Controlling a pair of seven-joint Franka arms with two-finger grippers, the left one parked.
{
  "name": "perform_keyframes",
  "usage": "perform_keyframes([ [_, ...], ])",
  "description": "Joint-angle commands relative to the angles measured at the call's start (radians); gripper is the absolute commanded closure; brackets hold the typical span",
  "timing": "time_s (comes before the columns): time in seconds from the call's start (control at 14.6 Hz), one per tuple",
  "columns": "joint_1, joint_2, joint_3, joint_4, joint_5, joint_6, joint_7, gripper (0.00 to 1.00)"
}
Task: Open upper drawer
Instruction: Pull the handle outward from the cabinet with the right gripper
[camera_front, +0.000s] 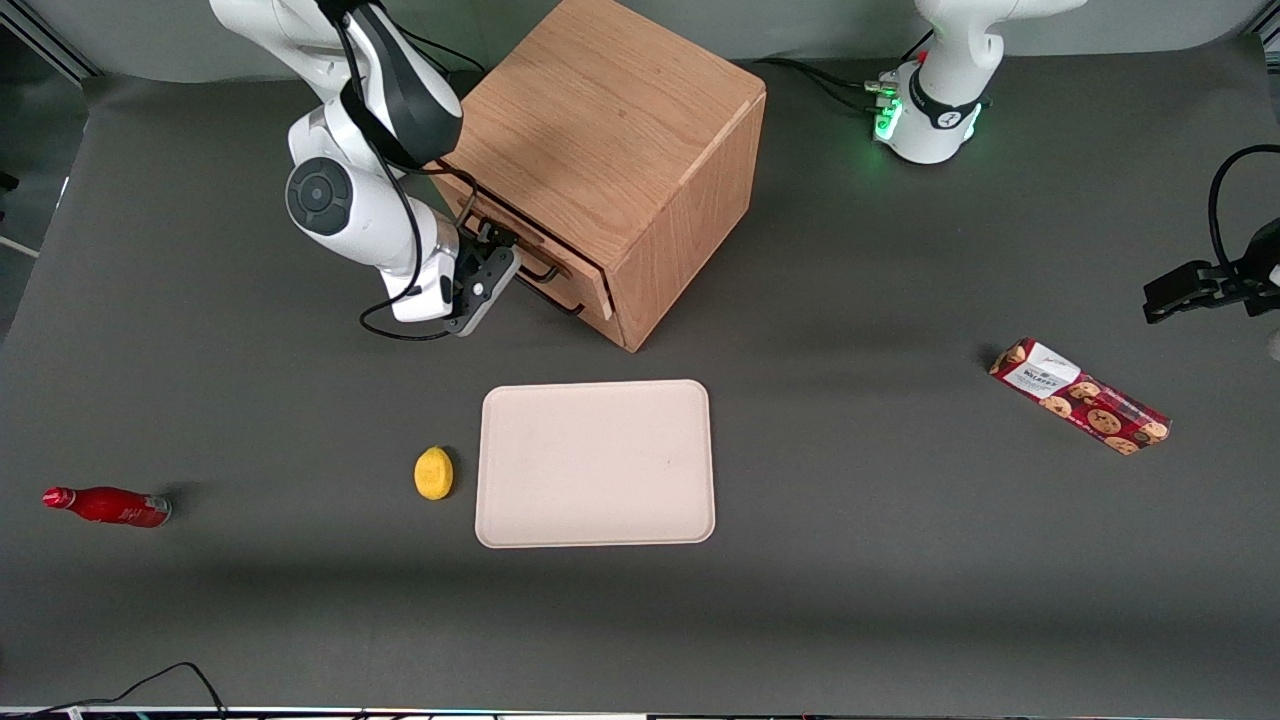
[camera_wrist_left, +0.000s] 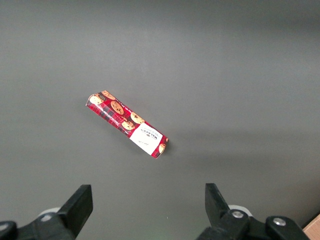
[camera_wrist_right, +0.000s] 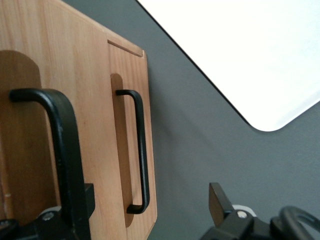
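My gripper (camera_front: 497, 262), fingers spread wide, sits at the upper drawer's (camera_front: 505, 233) black handle (camera_wrist_right: 62, 145), left of centre in the front view.

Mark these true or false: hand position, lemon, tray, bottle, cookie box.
1. The hand is open in front of the upper drawer. True.
2. The lemon lies on the tray. False: it lies on the table beside the tray.
3. Nothing lies on the tray. True.
4. The red bottle stands upright. False: it lies on its side.
5. The cookie box lies toward the parked arm's end of the table. True.
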Motion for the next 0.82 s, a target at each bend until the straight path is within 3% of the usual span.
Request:
perform_keyframes([
  [0.0,-0.008,0.025,-0.025,-0.004,-0.043,0.045,-0.018,0.00],
  [0.75,-0.008,0.115,-0.144,0.078,-0.180,0.056,-0.022,0.00],
])
